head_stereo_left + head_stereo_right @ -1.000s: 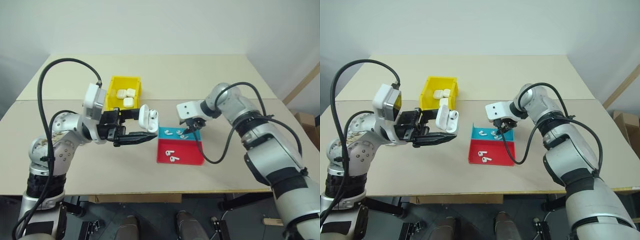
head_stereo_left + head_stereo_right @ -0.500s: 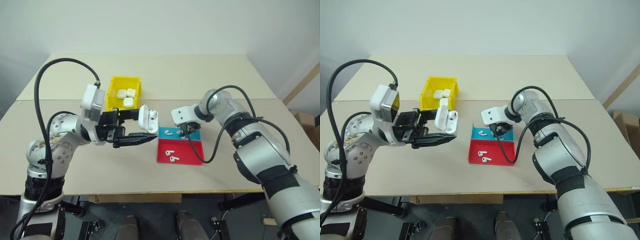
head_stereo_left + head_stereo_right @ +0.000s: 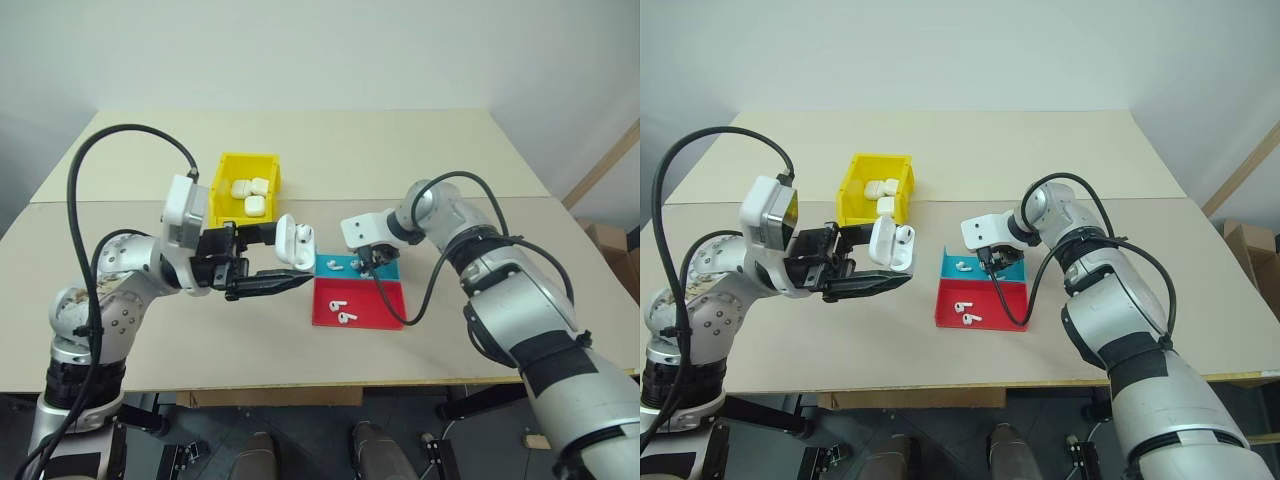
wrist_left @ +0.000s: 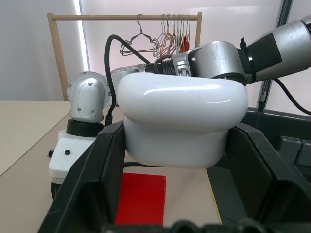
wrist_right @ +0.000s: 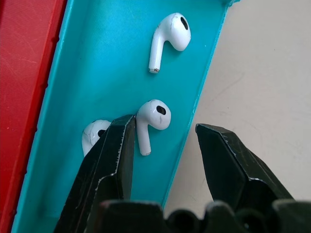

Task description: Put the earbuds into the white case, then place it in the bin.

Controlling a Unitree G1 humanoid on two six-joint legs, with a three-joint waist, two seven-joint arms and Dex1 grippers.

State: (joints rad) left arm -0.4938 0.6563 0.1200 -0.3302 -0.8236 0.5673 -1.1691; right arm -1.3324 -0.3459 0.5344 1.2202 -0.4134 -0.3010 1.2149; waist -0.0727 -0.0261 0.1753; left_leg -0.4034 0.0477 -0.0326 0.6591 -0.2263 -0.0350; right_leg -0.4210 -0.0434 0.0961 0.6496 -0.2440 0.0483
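My right gripper (image 5: 165, 145) hangs parted over the blue tray (image 5: 97, 73), one earbud (image 5: 151, 119) lying between its fingers, stem pointing back toward the wrist. My left gripper (image 3: 285, 265) clamps the open white case (image 3: 293, 240) just beside the tray.

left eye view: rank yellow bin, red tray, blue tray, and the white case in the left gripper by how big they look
1. yellow bin, with the red tray close behind; the bin lies farther from the camera, so the order is unsure.
2. blue tray, partly hidden by the right gripper.
3. white case held up by the left gripper.
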